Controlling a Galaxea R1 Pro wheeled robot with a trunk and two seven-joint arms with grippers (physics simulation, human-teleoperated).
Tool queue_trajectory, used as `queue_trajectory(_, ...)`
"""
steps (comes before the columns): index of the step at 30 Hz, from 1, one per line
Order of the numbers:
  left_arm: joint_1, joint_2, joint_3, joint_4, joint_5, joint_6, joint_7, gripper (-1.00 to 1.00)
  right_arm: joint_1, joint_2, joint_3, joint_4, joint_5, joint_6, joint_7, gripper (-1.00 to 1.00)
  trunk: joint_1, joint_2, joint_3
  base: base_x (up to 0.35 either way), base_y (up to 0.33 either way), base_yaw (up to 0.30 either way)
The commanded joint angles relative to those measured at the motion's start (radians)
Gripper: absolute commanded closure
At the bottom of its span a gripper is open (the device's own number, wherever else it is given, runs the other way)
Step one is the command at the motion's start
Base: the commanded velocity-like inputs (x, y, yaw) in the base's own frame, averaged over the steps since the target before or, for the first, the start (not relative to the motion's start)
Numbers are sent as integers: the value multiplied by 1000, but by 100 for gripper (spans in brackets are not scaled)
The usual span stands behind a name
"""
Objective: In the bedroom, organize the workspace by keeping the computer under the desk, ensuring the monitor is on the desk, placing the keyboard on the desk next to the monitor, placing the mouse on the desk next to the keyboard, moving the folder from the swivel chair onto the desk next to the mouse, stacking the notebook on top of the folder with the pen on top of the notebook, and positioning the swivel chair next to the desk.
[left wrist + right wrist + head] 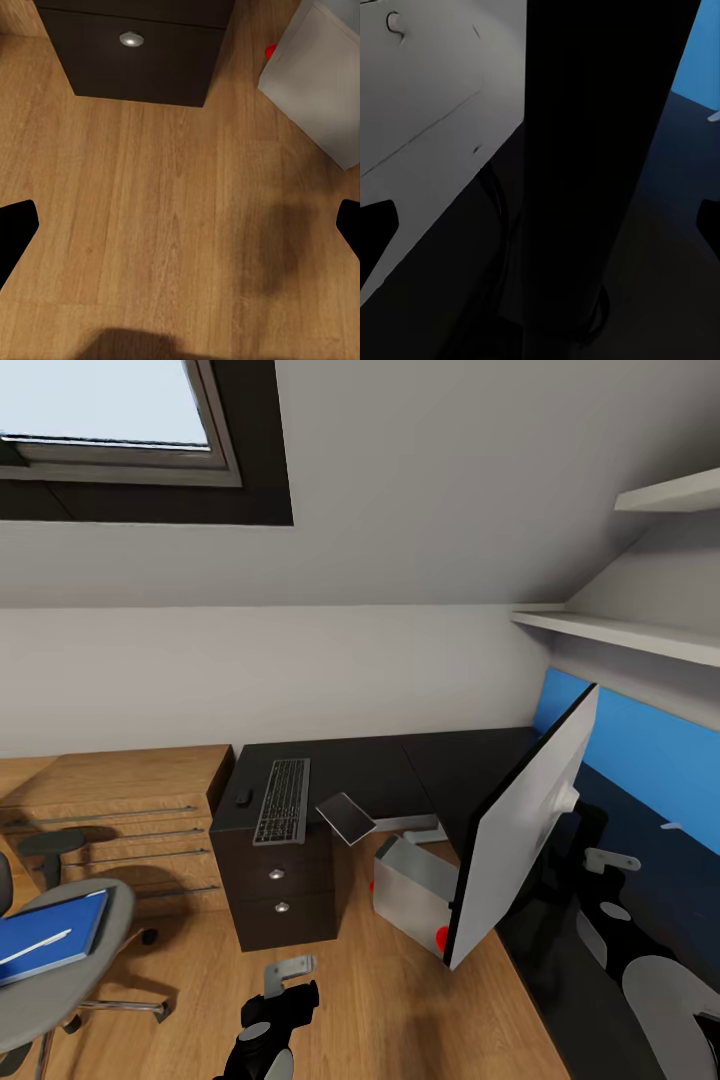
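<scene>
Wooden floor [150, 225] lies beneath the left gripper's [180, 232] wide-spread jaws.

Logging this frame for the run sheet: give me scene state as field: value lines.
keyboard: on desk, beside mouse
notebook: at desk edge, overhanging
monitor: tilted, screen side facing away
computer: on floor by the drawers
folder: on chair seat, pen on it
left gripper: open, above bare floor
right gripper: open, near monitor stand

Even, soft render lighting; faint shadows on the floor [150, 210]; right wrist view dim.
</scene>
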Motion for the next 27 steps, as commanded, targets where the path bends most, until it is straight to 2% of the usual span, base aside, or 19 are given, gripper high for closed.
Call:
queue_trajectory(1,-1,0,-2,-1,7,3,8,-100,-1,0,-4,1,9,-4,-2,-100,0,-1,-1,0,0,0)
queue_trajectory(10,-1,0,-2,0,7,3,7,-100,-1,-5,-5,1,8,-9,-3,-100,0,-1,-1,0,0,0)
queue_trajectory(21,-1,2,-2,3,7,3,5,-100,-2,-39,-19,0,-1,-11,-30,-100,0,-1,-1,0,0,0)
queue_trajectory(27,-1,2,-2,3,7,3,5,-100,-2,-40,-33,1,-2,-11,-43,-100,0,-1,-1,0,0,0)
